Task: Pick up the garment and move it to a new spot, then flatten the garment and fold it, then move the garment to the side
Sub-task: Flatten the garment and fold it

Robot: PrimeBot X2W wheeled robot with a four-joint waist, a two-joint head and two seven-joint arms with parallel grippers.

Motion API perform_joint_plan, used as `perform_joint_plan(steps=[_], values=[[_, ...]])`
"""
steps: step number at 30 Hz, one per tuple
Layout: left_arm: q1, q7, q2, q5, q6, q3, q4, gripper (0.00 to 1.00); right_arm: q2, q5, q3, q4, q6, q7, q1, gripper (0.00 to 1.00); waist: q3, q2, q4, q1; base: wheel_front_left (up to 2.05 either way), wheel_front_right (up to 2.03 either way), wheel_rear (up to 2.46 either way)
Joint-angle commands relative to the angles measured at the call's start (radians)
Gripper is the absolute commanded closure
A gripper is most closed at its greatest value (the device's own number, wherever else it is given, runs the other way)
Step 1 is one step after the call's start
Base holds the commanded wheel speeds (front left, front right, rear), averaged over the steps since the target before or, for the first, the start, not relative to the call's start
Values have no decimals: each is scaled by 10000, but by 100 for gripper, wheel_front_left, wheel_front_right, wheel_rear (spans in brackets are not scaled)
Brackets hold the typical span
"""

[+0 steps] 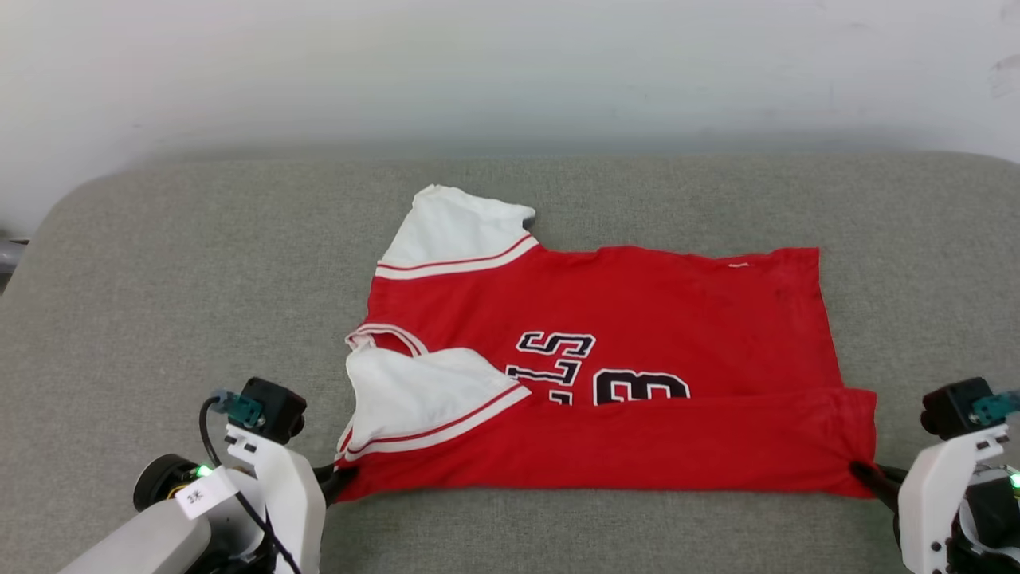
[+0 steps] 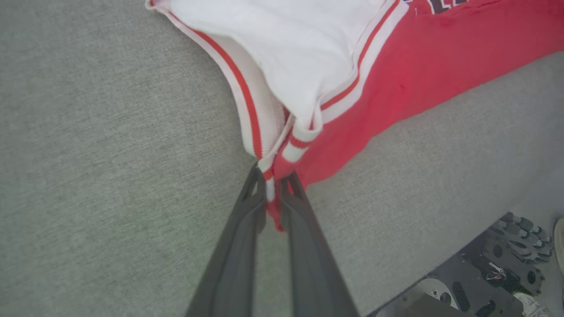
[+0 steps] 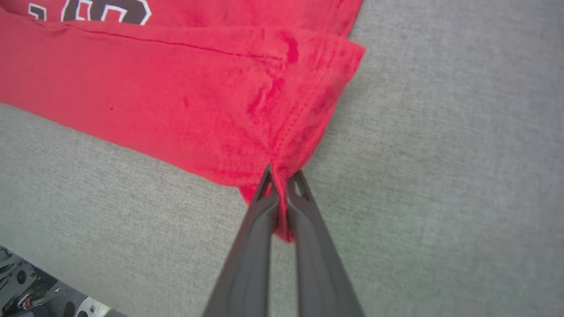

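The garment (image 1: 637,311), a red jersey with white sleeves and black lettering, lies spread sideways on the grey cushion, its near long edge folded up over the front. My left gripper (image 1: 344,477) is shut on the near left corner, by the striped sleeve trim (image 2: 264,136). In the left wrist view the left gripper (image 2: 273,185) pinches red and white cloth between its fingers. My right gripper (image 1: 862,472) is shut on the near right corner. In the right wrist view the right gripper (image 3: 281,178) squeezes the red hem (image 3: 304,119) into a bunch.
The grey cushioned surface (image 1: 159,303) runs wide on both sides of the jersey and behind it, up to a pale wall (image 1: 510,72). Beyond the cushion's front edge, parts of the robot base (image 2: 493,259) show.
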Motion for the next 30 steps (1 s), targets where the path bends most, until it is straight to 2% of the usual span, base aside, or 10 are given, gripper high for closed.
perform_joint_plan(steps=[1,11,17,25,26,27,28,30], values=[[232,-41,153,-51,95,40,-152,100,-146,87,-133,-184,-12,-86,269,100,-87,0,23,0,0,0,0],[1186,-38,650,-302,661,-20,-1007,100,-601,23,-1233,-1560,-13,132,1984,100,-238,0,97,0,0,0,0],[1473,-152,544,-471,772,-23,-831,100,-292,-168,-1803,-1827,-15,542,2562,100,-33,0,67,0,0,0,0],[1536,-263,321,-509,633,-107,-59,100,345,-537,-2063,-1141,-15,700,2637,100,184,0,66,0,0,0,0],[1525,-299,305,-521,621,-89,10,100,422,-494,-2074,-1106,-15,629,2631,88,157,0,78,0,0,0,0],[1517,-327,306,-508,609,-74,59,71,489,-466,-2083,-1085,-15,587,2636,55,108,0,86,0,0,0,0],[1491,-438,313,-456,608,-43,83,0,513,-464,-2101,-1107,-15,480,2650,0,45,0,100,0,0,0,0],[1421,-641,344,-336,595,-14,77,0,492,-634,-2248,-1234,-13,36,2647,0,-141,0,132,0,0,0,0]])
